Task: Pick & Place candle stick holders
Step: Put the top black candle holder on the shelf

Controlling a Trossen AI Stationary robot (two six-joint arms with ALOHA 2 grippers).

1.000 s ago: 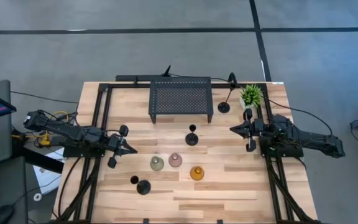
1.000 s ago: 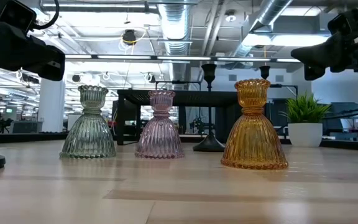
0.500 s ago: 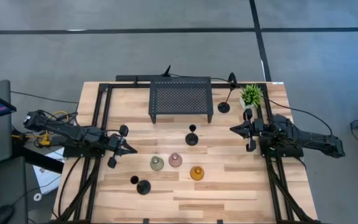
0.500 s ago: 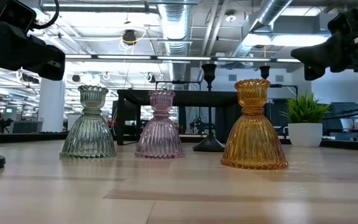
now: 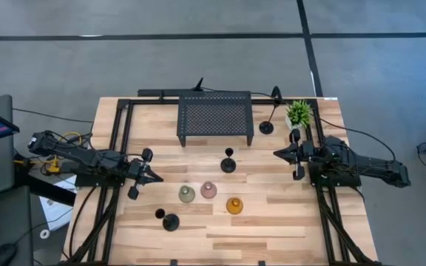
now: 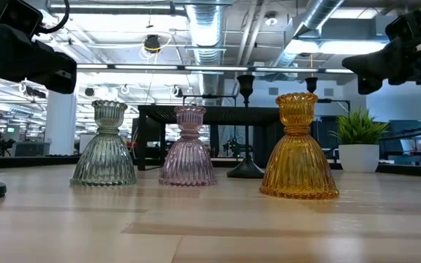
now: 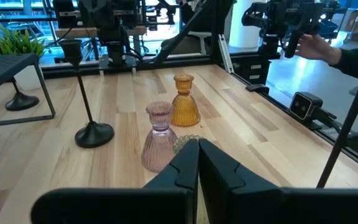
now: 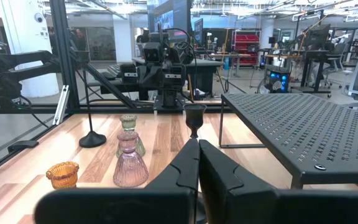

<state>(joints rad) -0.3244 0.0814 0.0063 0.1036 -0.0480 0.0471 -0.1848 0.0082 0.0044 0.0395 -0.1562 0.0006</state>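
The left gripper [image 5: 156,177] hangs over the left side of the table [image 5: 272,229] with its two fingers pressed together to a point, holding nothing; straight ahead of those fingertips, near but apart from them, stands the green holder [image 5: 187,193], with the pink holder [image 5: 208,190] just beyond it and the amber holder [image 5: 234,205] farther on, the three forming a short row across the table's middle; in the left wrist view the pink holder [image 7: 158,137] rises just past the closed fingertips and the amber holder [image 7: 184,109] stands behind it, while the green one is mostly hidden by the fingers; a black thin-stemmed holder [image 5: 228,160] stands upright farther out between the two grippers, in front of the black perforated rack [image 5: 216,117]; another black holder [image 5: 167,219] stands upright on the table, off to the side of the left fingers and nearer the front edge; the right gripper [image 5: 276,154] waits over the right side of the table, its fingers likewise closed on nothing and pointing toward the middle; off to the side of it, near the back right corner, a third black holder [image 5: 269,118] stands beside a small potted plant [image 5: 298,114]; in the low view the green [image 6: 105,145], pink [image 6: 188,147] and amber [image 6: 298,148] holders all stand upright.
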